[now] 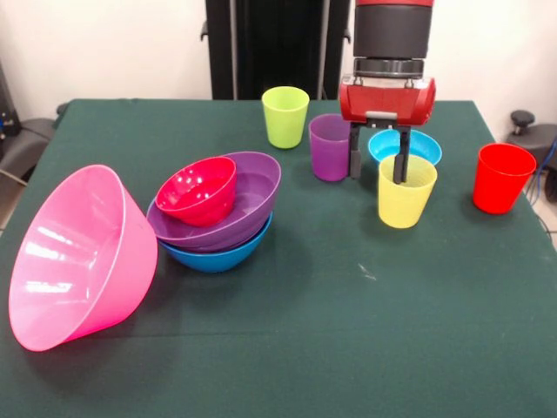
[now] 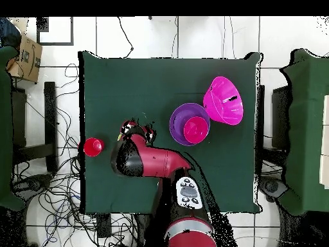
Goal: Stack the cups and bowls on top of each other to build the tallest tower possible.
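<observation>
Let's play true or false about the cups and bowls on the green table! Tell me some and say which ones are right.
1. The small red bowl sits inside the purple bowl. True.
2. The pink bowl stands upright. False: it lies tipped on its side.
3. The tool has one finger inside the yellow cup. True.
4. The red cup is stacked on the green cup. False: both stand alone, far apart.
5. The purple bowl rests in a blue bowl. True.

In the overhead view the arm (image 2: 151,161) covers the yellow, purple and green cups. In the front view the yellow cup (image 1: 406,196) hides the front of the light blue bowl (image 1: 424,147); the purple bowl (image 1: 248,205) covers most of the blue bowl (image 1: 218,255).
</observation>
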